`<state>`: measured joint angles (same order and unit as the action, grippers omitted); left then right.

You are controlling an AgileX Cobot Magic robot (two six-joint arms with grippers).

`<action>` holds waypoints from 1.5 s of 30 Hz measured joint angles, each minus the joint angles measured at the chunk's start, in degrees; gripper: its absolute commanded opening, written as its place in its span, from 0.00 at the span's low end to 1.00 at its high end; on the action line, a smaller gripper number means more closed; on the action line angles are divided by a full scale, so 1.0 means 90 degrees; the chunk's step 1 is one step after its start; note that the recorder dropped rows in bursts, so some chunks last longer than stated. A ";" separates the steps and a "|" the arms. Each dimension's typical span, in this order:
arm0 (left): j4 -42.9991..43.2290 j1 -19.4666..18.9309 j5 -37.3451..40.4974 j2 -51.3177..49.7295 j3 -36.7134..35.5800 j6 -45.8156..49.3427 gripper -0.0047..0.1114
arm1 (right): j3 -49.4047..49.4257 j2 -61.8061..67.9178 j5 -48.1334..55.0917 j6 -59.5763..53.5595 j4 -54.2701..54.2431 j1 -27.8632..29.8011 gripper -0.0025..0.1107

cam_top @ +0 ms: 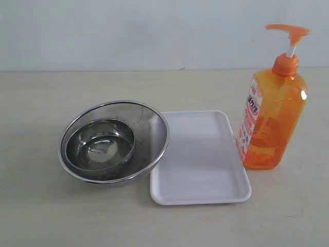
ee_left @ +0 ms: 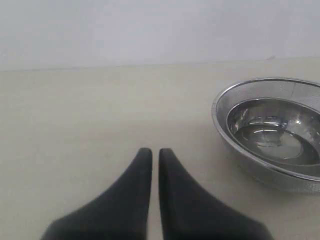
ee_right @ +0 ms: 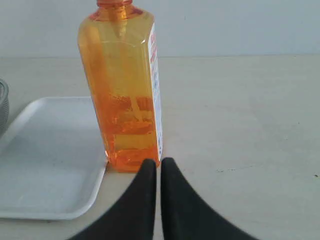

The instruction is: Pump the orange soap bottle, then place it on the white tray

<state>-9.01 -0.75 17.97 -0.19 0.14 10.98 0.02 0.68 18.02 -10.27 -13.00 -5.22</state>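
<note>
The orange soap bottle (cam_top: 270,110) stands upright on the table at the right, its pump head raised, just right of the white tray (cam_top: 198,157). In the right wrist view the bottle (ee_right: 125,85) rises directly ahead of my right gripper (ee_right: 158,162), whose black fingers are shut with nothing between them, tips near the bottle's base; the tray (ee_right: 50,155) lies beside it. My left gripper (ee_left: 151,151) is shut and empty over bare table. Neither gripper shows in the exterior view.
Two nested steel bowls (cam_top: 113,141) sit left of the tray, touching its left edge; they also show in the left wrist view as bowls (ee_left: 272,130) off to one side of the left gripper. A pale wall stands behind the table.
</note>
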 measured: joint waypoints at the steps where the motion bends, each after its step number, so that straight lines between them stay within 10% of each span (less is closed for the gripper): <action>1: 0.0000 0.0000 0.0000 0.0000 0.0000 0.0000 0.08 | 0.0000 0.0000 0.0000 0.0000 0.0000 0.0000 0.02; 45: 0.0000 0.0000 0.0000 0.0000 0.0000 0.0000 0.08 | 0.0000 0.0000 -0.0311 0.0218 -0.0528 0.0000 0.02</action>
<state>-9.01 -0.75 17.97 -0.19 0.14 10.98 0.02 0.68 15.22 -8.30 -17.75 -5.22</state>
